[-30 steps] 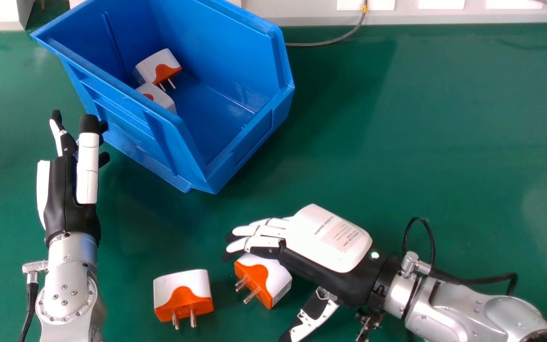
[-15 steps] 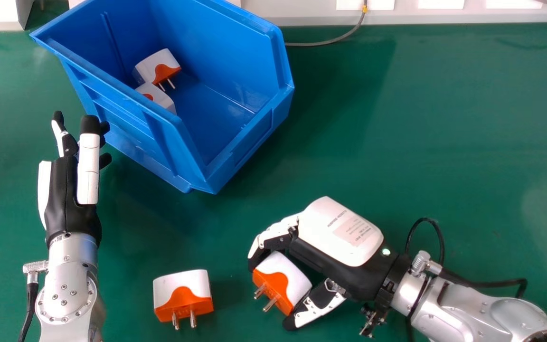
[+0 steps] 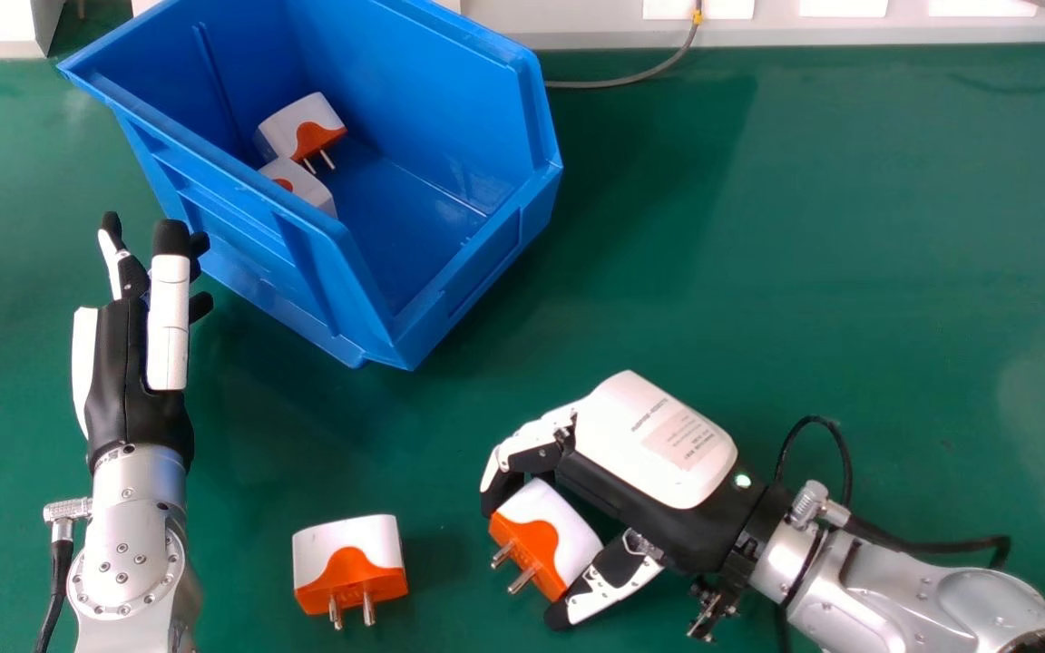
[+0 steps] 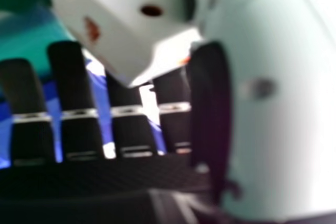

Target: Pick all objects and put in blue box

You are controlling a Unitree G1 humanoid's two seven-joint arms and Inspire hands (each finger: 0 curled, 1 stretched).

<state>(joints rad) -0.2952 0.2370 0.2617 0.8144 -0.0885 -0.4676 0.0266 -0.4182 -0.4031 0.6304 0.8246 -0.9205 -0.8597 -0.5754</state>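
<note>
In the head view my right hand (image 3: 654,453) is at the lower right, its fingers and thumb curled round a white and orange plug adapter (image 3: 548,535) whose prongs face the near left. The right hand view shows that adapter (image 4: 123,22) between my right hand's fingers (image 4: 73,93) and thumb. A second adapter (image 3: 349,570) lies on the green table, prongs toward the near edge. Two more, one farther back (image 3: 302,127) and one nearer (image 3: 300,184) partly hidden by the wall, lie inside the blue box (image 3: 450,281). My left hand (image 3: 137,363) is open, left of the box.
The green table (image 3: 804,272) spreads under everything. A grey cable (image 3: 631,82) runs from behind the box to the white ledge (image 3: 577,27) at the back. Black cables (image 3: 922,544) loop over my right wrist.
My right hand has curled its fingers and thumb round the adapter beside it and shifted slightly right, with the adapter moving along. The left hand has barely moved.
</note>
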